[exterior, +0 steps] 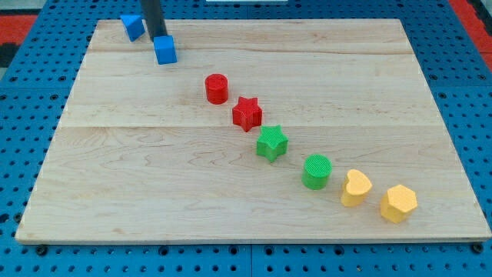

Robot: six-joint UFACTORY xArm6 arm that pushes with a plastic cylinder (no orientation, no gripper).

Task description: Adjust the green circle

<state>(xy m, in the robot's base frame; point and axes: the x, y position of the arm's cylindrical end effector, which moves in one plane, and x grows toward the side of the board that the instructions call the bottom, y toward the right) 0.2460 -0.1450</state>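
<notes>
Nearest us, toward the view's bottom right, a yellow hexagon block (398, 203) sat close to the front edge of the wooden counter (154, 192). Just beside it, at its ten o'clock, lay a yellow heart block (356, 188); the two stood near each other but apart.

Going on up the same slanting line, the green circle (317, 171) stood upright at about ten o'clock from the heart, near it with a narrow gap between them. That put the green circle in the counter's lower right part, well right of centre. At its ten o'clock came a green star (271, 143), then a red star (247, 113) just beside it, and beyond that a red circle (217, 88), all strung along one diagonal toward the view's top left.

Farther back, well apart from the red circle at its ten o'clock, a blue cube (164, 50) rested on the counter. Our dark rod came down from the view's top, and our tip (159, 37) sat at the cube's far top edge, seemingly touching it. Another blue block (132, 26), its shape hard to make out, lay at the far left corner, just at nine o'clock from the rod.

We carried no fingers, only the rod. Our tip was far from the green circle, at its ten o'clock.
</notes>
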